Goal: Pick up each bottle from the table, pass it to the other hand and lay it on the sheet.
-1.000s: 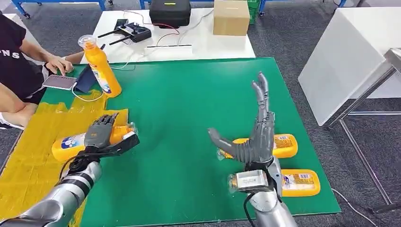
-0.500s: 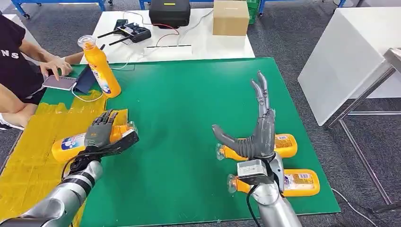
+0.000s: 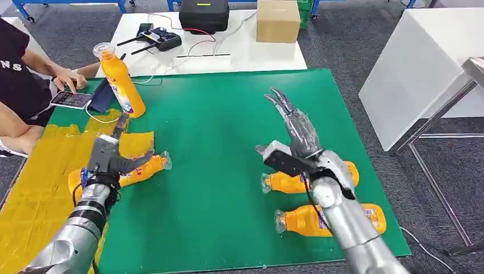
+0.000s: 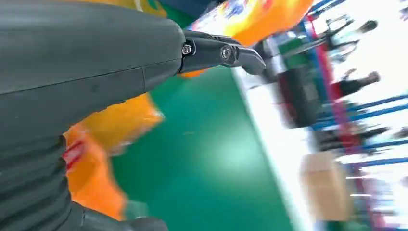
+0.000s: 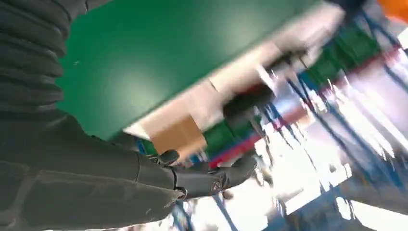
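An orange bottle [image 3: 149, 166] lies on its side, its body on the yellow sheet [image 3: 40, 194] and its clear cap out over the green mat [image 3: 217, 125]. My left hand [image 3: 105, 157] sits over its middle with fingers stretched upward and the thumb across it; in the left wrist view the bottle [image 4: 96, 183] lies beside the palm. My right hand [image 3: 297, 137] hovers open, fingers spread, above the mat. Just below it lie two more orange bottles, one nearer the hand [image 3: 285, 182] and one by the front edge [image 3: 302, 220]. A third bottle [image 3: 120, 83] stands upright at the back left.
A person sits at the left with a hand on a phone [image 3: 71, 98]. Behind the mat a white table carries a black case [image 3: 204, 14], a cardboard box [image 3: 278, 20] and a controller [image 3: 160, 39]. Another white table [image 3: 422, 63] stands at the right.
My left hand has risen above the bottle lying on the sheet. My right hand has tipped forward and come lower.
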Robot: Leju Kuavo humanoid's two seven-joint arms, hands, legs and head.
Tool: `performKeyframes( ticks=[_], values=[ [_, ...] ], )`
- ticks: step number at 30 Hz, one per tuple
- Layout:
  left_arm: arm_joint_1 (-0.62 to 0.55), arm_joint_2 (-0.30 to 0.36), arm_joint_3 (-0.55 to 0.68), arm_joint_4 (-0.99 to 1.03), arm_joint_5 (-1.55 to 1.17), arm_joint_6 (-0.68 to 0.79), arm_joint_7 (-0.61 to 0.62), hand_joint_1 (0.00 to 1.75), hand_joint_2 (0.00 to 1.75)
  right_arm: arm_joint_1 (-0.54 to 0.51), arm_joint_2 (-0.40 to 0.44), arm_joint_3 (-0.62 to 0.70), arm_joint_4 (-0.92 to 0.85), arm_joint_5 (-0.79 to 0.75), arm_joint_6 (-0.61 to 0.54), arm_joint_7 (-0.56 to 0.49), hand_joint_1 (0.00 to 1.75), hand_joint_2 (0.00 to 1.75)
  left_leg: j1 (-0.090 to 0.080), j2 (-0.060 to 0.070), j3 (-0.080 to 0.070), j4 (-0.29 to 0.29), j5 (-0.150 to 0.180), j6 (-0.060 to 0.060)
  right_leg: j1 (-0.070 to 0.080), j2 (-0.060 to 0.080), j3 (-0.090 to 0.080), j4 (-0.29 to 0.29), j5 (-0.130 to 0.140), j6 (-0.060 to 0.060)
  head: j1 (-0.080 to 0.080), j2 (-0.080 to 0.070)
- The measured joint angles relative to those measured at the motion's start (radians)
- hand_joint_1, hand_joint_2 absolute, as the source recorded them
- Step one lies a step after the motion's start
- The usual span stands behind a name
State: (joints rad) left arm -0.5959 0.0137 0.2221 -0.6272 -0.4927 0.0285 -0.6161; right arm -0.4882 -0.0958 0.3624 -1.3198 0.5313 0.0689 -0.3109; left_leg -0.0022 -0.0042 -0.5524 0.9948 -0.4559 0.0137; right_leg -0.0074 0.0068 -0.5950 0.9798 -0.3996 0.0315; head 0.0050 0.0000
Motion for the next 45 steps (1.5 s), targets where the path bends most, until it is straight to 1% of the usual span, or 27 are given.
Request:
performKeyframes(
  ticks=[2, 5, 11, 16, 19, 23, 26, 28, 30, 34, 36, 39, 41, 45],
  values=[
    [0.001, 0.002, 0.029, -0.036, 0.024, -0.026, 0.002, 0.00, 1.75, -0.092, -0.044, -0.005, 0.071, -0.013, 0.048, -0.005, 0.00, 1.75, 0.000, -0.003, 0.000, 0.000, 0.000, 0.001, 0.000, -0.002, 0.000, 0.000, 0.000, 0.000, 0.000, 0.000],
    [0.005, 0.006, 0.050, -0.058, 0.036, -0.028, 0.003, 0.00, 1.75, -0.152, -0.088, -0.004, 0.117, -0.010, 0.070, -0.004, 0.00, 1.75, 0.000, -0.004, -0.001, 0.000, 0.000, 0.001, 0.000, -0.003, 0.000, 0.000, 0.000, 0.000, 0.000, 0.000],
    [0.016, 0.010, 0.062, -0.075, 0.062, -0.026, -0.005, 0.00, 1.75, -0.170, -0.140, 0.014, 0.147, -0.014, 0.078, 0.006, 0.00, 1.75, 0.000, -0.004, -0.003, 0.000, 0.000, 0.001, 0.000, -0.003, -0.001, 0.000, -0.001, 0.000, 0.000, 0.000],
    [0.018, 0.011, 0.067, -0.076, 0.086, -0.040, -0.008, 0.00, 1.75, -0.169, -0.197, 0.045, 0.146, -0.053, 0.134, -0.003, 0.00, 1.75, -0.001, -0.005, -0.003, 0.000, 0.000, 0.001, 0.000, -0.004, -0.001, 0.000, 0.000, 0.000, 0.000, 0.000],
    [0.018, 0.012, 0.069, -0.076, 0.098, -0.048, -0.010, 0.00, 1.75, -0.160, -0.247, 0.066, 0.125, -0.095, 0.182, -0.014, 0.00, 1.75, -0.002, -0.005, -0.003, 0.000, 0.000, 0.001, 0.000, -0.004, -0.001, 0.000, 0.000, 0.000, 0.000, 0.000],
    [0.018, 0.012, 0.072, -0.076, 0.122, -0.070, -0.012, 0.00, 1.75, -0.113, -0.315, 0.084, 0.066, -0.130, 0.209, -0.035, 0.00, 1.75, -0.002, -0.004, -0.003, 0.000, 0.000, 0.001, -0.001, -0.004, -0.001, 0.000, -0.001, 0.000, 0.000, 0.000],
    [0.020, 0.011, 0.073, -0.078, 0.151, -0.104, -0.019, 0.00, 1.75, -0.036, -0.342, 0.089, -0.001, -0.089, 0.167, -0.058, 0.00, 1.75, -0.002, -0.004, -0.003, 0.000, 0.000, 0.001, -0.001, -0.004, -0.001, -0.001, -0.001, 0.000, 0.000, 0.000],
    [0.029, 0.009, 0.073, -0.093, 0.166, -0.125, -0.019, 0.00, 1.75, 0.035, -0.349, 0.095, -0.053, -0.031, 0.116, -0.068, 0.00, 1.75, -0.002, -0.004, -0.003, 0.000, 0.000, 0.001, 0.000, -0.004, -0.002, -0.001, -0.001, 0.000, 0.000, 0.000],
    [0.036, 0.007, 0.074, -0.104, 0.173, -0.131, -0.018, 0.00, 1.75, 0.090, -0.353, 0.104, -0.088, -0.008, 0.095, -0.071, 0.00, 1.75, -0.002, -0.004, -0.004, 0.000, 0.000, 0.001, 0.000, -0.004, -0.003, -0.001, -0.001, 0.000, 0.000, 0.000],
    [0.041, 0.003, 0.074, -0.116, 0.176, -0.134, -0.016, 0.00, 1.75, 0.140, -0.362, 0.111, -0.131, 0.004, 0.091, -0.072, 0.00, 1.75, -0.002, -0.004, -0.004, 0.000, 0.000, 0.001, 0.000, -0.003, -0.003, -0.001, -0.001, 0.000, 0.000, 0.000],
    [0.045, 0.001, 0.074, -0.124, 0.181, -0.135, -0.012, 0.00, 1.75, 0.162, -0.365, 0.111, -0.149, 0.036, 0.079, -0.073, 0.00, 1.75, -0.002, -0.004, -0.003, 0.000, 0.000, 0.001, 0.000, -0.003, -0.003, -0.001, -0.001, 0.000, 0.000, 0.000],
    [0.060, -0.002, 0.075, -0.146, 0.197, -0.146, -0.006, 0.00, 1.75, 0.229, -0.365, 0.109, -0.190, 0.103, 0.026, -0.074, 0.00, 1.75, -0.002, -0.004, -0.004, 0.000, 0.000, 0.001, -0.001, -0.004, -0.003, -0.001, -0.001, 0.000, 0.000, 0.000],
    [0.069, -0.003, 0.075, -0.163, 0.207, -0.151, 0.001, 0.00, 1.75, 0.274, -0.363, 0.103, -0.213, 0.153, -0.011, -0.057, 0.00, 1.75, -0.002, -0.004, -0.004, 0.000, 0.000, 0.001, -0.001, -0.004, -0.003, -0.001, -0.001, 0.000, 0.000, 0.000],
    [0.083, -0.007, 0.072, -0.187, 0.217, -0.152, 0.008, 0.00, 1.75, 0.330, -0.358, 0.086, -0.225, 0.230, -0.058, -0.022, 0.00, 1.75, -0.002, -0.004, -0.005, 0.000, 0.000, 0.001, -0.001, -0.004, -0.003, -0.001, -0.001, 0.000, 0.000, 0.000]
  ],
)
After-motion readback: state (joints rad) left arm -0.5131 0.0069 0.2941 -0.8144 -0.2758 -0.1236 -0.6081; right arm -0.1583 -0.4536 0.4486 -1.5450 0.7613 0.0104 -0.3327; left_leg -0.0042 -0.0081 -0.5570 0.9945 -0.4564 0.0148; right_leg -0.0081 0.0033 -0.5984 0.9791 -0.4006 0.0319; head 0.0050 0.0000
